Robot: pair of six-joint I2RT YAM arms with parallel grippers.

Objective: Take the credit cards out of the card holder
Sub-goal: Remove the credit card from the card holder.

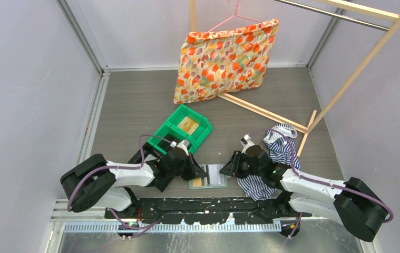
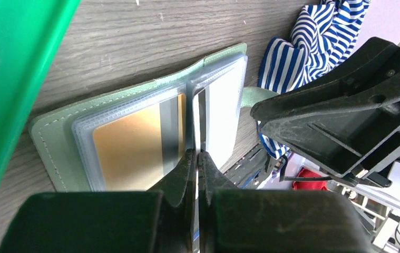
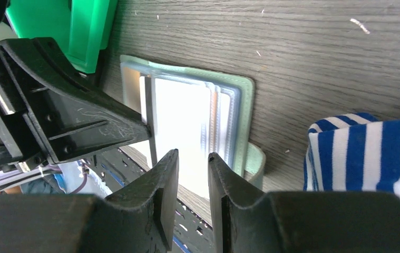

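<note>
Left claw point(image 2: 197, 157): you are pinching it shut on a thin leaf point(image 2: 198, 118) standing up at the fold of the card holder point(image 2: 47, 137). I cannot tell whether that leaf is a card or only a clear sleeve.
Right claw point(image 3: 193, 161): you are holding its fingers slightly apart, gripping nothing, over the near right edge of the holder.
Card holder: it is lying open on the bench point(image 2: 150, 31) between the two claws, with the green bin point(image 1: 174, 132) to its far left and the striped cloth point(image 3: 366, 153) to its right.
Cards: the gold card point(image 2: 129, 153) is sitting in a left sleeve and the white card point(image 2: 221, 113) in a right one.
Risk, lifting: if you are gripping a sleeve, pulling is likely to drag the whole holder up, since nothing is pinning it down.
Risk, slipping: you are biting only a narrow edge, so a slick card may slide free.
Risk, collision: the claws are working very near each other, and a sideways move may knock them together.
</note>
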